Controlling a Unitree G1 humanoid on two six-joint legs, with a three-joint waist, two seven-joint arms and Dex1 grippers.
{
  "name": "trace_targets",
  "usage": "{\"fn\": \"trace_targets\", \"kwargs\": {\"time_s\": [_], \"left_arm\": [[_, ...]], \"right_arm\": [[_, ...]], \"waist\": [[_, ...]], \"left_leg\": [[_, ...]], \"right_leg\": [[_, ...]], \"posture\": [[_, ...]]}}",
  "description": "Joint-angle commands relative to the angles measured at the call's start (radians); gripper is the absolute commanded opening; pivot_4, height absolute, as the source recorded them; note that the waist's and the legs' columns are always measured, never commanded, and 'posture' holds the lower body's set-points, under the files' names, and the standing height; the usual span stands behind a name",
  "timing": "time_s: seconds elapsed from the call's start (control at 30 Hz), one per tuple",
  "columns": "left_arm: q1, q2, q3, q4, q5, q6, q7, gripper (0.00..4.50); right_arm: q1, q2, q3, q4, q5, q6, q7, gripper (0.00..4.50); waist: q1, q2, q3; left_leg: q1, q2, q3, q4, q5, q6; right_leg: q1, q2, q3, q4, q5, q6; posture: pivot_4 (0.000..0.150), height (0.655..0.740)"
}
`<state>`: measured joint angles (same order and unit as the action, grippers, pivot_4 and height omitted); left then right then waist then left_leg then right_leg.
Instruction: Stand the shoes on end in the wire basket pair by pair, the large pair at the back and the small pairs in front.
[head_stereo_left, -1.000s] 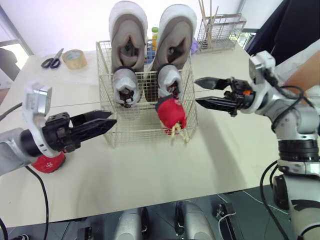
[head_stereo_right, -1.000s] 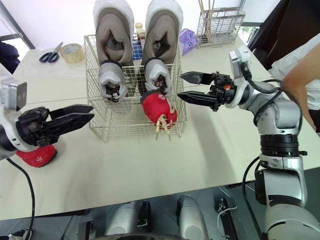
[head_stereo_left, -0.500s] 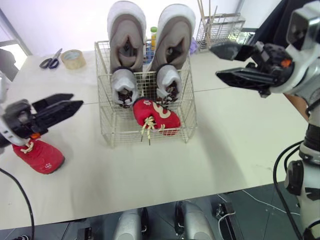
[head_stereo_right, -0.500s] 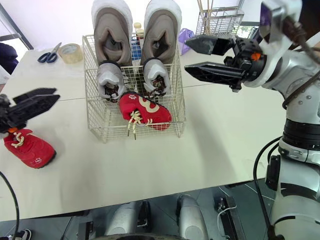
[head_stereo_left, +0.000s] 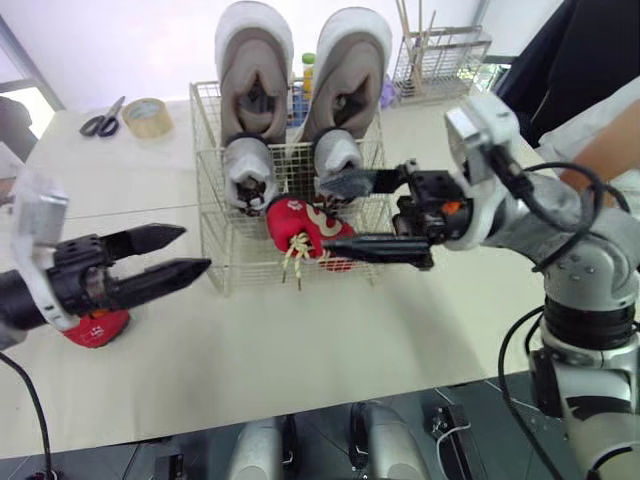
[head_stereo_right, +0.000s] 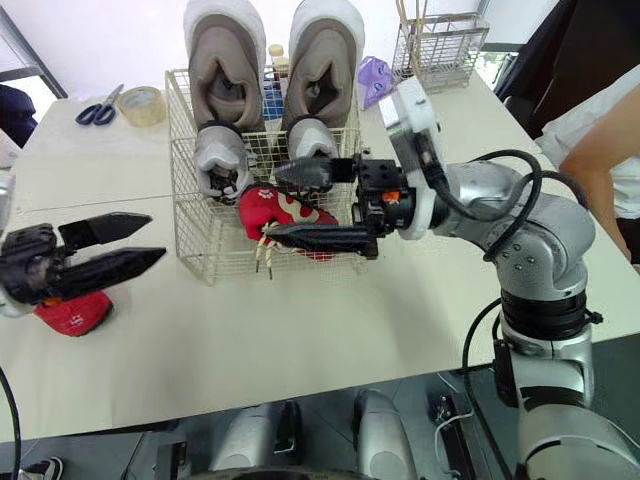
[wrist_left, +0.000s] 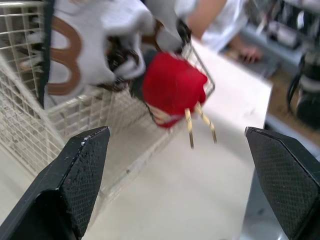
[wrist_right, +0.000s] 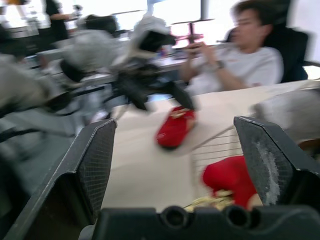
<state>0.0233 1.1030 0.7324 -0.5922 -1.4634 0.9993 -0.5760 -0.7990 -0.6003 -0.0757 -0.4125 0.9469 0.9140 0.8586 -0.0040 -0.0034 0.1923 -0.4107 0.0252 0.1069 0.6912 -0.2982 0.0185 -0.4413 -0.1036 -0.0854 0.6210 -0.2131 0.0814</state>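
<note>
Large grey pair stands on end at the back of the wire basket, with the small grey pair upright just in front of it. One small red shoe lies tipped over in the front of the basket, its laces hanging out through the wire. The right gripper is at the basket's front, jaws wide and holding nothing; the tipped shoe sits just ahead of them, though whether the fingers have passed inside the wire cannot be told. The left gripper hovers over the table, jaws likewise wide and empty, with the second red shoe lying below and behind its fingertips. Assessment: the red pair remains outstanding. Recommended: close the right jaws across the shoe's body, not its laces, lift until the laces clear the wire, then turn it on end without nudging the small grey pair behind.
</note>
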Motion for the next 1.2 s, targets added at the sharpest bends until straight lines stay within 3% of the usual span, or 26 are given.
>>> {"fn": "trace_targets", "kwargs": {"time_s": [0.03,0.3,0.7,0.83,1.1,1.2], "left_arm": [[-0.059,0.024,-0.073,-0.067,0.028,-0.039,0.046,4.47],[-0.193,-0.044,-0.278,-0.117,0.137,-0.117,0.114,4.47],[-0.146,-0.053,-0.278,-0.106,0.138,-0.110,0.069,4.47],[-0.165,-0.066,-0.299,-0.096,0.156,-0.118,0.071,4.47],[-0.153,-0.100,-0.325,-0.085,0.181,-0.122,0.056,4.50],[-0.155,-0.118,-0.347,-0.070,0.207,-0.128,0.041,4.50]], "right_arm": [[0.038,-0.065,0.045,-0.095,-0.133,-0.060,-0.047,4.07],[0.188,-0.083,0.155,-0.194,-0.348,-0.143,-0.179,4.07],[0.243,0.132,0.233,-0.246,-0.435,-0.076,-0.441,4.07],[0.239,0.125,0.274,-0.233,-0.512,-0.091,-0.464,4.07],[0.254,0.183,0.216,-0.274,-0.472,-0.044,-0.495,0.20],[0.271,0.182,0.181,-0.306,-0.462,-0.012,-0.517,0.07]], "waist": [[0.008,0.000,0.000],[0.009,-0.001,-0.001],[0.011,-0.003,-0.002],[0.013,-0.003,-0.002],[0.012,-0.003,-0.002],[0.013,-0.003,-0.002]], "left_leg": [[0.000,0.000,0.000,0.000,0.000,0.000],[0.000,0.001,0.001,-0.001,0.000,0.000],[0.000,0.003,0.000,0.000,0.001,-0.001],[0.000,0.003,0.000,0.000,0.001,-0.001],[0.000,0.003,0.000,0.000,0.001,-0.002],[0.001,0.003,0.000,0.000,0.001,-0.002]], "right_leg": [[0.000,0.000,0.000,-0.001,0.000,0.000],[0.000,0.002,0.000,-0.001,0.002,0.003],[0.001,0.005,0.000,-0.001,0.002,0.003],[0.001,0.005,0.000,-0.001,0.002,0.003],[0.001,0.005,0.000,-0.001,0.002,0.003],[0.001,0.006,0.000,-0.001,0.002,0.003]], "posture": [[0.150,0.7400],[0.150,0.7400],[0.150,0.7400],[0.150,0.7400],[0.150,0.7400],[0.150,0.7400]]}}
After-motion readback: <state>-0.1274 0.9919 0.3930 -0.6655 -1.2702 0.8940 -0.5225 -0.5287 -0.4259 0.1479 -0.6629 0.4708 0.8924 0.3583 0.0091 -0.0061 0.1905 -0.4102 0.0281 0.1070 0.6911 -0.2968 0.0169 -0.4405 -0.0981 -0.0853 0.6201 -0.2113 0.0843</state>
